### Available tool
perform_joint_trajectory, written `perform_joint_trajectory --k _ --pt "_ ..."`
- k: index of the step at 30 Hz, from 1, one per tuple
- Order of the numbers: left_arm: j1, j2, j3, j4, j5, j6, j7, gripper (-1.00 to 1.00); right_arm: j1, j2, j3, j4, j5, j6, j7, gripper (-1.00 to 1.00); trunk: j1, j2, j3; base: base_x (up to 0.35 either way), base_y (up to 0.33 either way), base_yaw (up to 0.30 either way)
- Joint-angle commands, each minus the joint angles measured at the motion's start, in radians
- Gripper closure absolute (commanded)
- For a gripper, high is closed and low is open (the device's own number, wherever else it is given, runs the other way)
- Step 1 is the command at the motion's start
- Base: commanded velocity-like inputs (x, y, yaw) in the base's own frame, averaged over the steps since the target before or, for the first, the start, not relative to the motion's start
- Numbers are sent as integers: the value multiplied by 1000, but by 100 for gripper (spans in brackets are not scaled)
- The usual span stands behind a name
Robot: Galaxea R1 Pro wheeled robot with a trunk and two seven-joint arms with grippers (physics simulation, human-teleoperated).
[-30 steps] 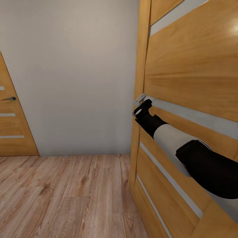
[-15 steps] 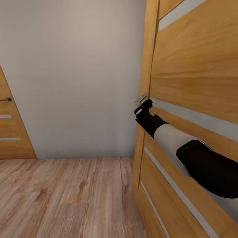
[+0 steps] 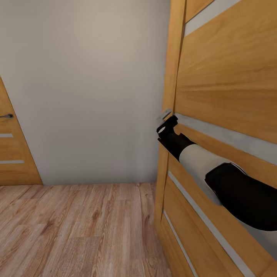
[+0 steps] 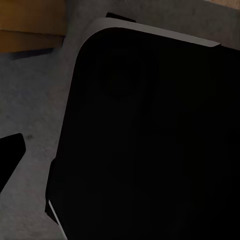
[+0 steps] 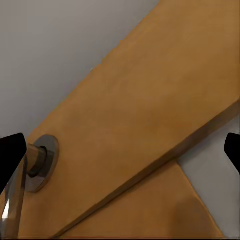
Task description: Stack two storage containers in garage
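Head view: right arm reaching to the handle of a wooden door

Nearest the camera, the right arm [image 3: 215, 173] runs up from the lower right corner across the face of the wooden door [image 3: 227, 84], black at the elbow, white along the forearm, black again at the wrist. Its jaws, the right gripper [image 3: 166, 129], end at the door's far edge, just beside the grey metal door handle [image 3: 165, 114], which juts out slightly above them; whether they touch it I cannot tell from here. In the right wrist view the jaws stand spread: one dark fingertip [image 5: 11, 155] at one side of the picture and the other at the opposite side, with the door's orange panel and a pale grey strip between them. The handle [image 5: 20, 180], with its round metal base, lies close against the first fingertip, off-centre in the gap, not pinched.

The left wrist view shows a large black rounded body [image 4: 150, 140] over a grey surface; the state of the left jaws cannot be told.

Beyond the jaws, light wood-plank floor [image 3: 77, 227] stretches to a plain pale wall [image 3: 84, 84], and a second wooden door [image 3: 11, 154] stands at the far left.
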Motion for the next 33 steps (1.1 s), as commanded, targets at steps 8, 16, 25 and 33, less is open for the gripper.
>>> perform_joint_trajectory --k 8,16,25,33 --pt "0 0 1 -1 3 -2 1 -100 -1 -1 -7 1 11 34 -6 -100 0 0 -1 40 66 0" --pt "1 0 1 -1 3 -2 1 -100 -1 -1 -6 1 11 34 -6 -100 0 0 -1 11 19 0" --pt "0 0 0 -1 3 -2 0 -100 -1 -3 -8 1 11 34 -6 -100 0 0 -1 141 0 0" --pt "1 0 0 -1 3 -2 1 -100 -1 -3 -6 1 11 35 -5 -100 0 0 -1 257 0 0"
